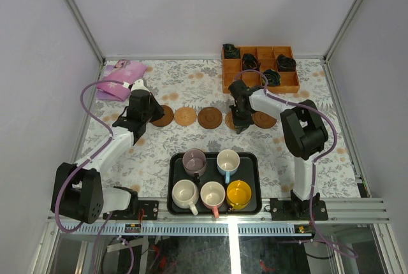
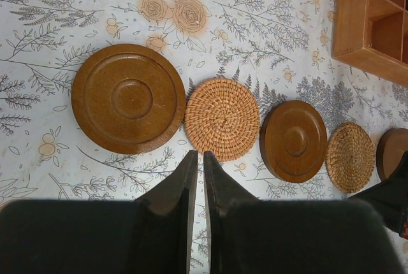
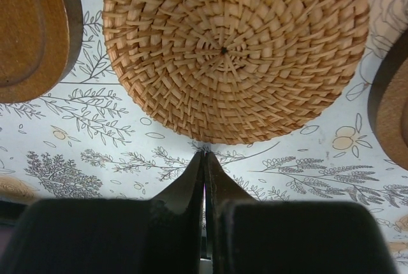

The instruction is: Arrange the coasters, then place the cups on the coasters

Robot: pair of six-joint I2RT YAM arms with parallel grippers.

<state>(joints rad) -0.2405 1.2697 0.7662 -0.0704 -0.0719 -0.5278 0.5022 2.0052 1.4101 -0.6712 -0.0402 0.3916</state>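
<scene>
Hovering shut and empty, the right gripper point(image 3: 204, 155) points at the round woven tan coaster point(image 3: 233, 51) just ahead of its tips, small handled cups point(image 1: 194, 160) on the black tray point(image 1: 249, 166) behind it.

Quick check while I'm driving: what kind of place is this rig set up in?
Probably a lab test cell, not a kitchen: plain white walls inside silver aluminium frame posts, a floral-printed tablecloth over the bench, and a slotted metal mounting rail along the near edge.
</scene>
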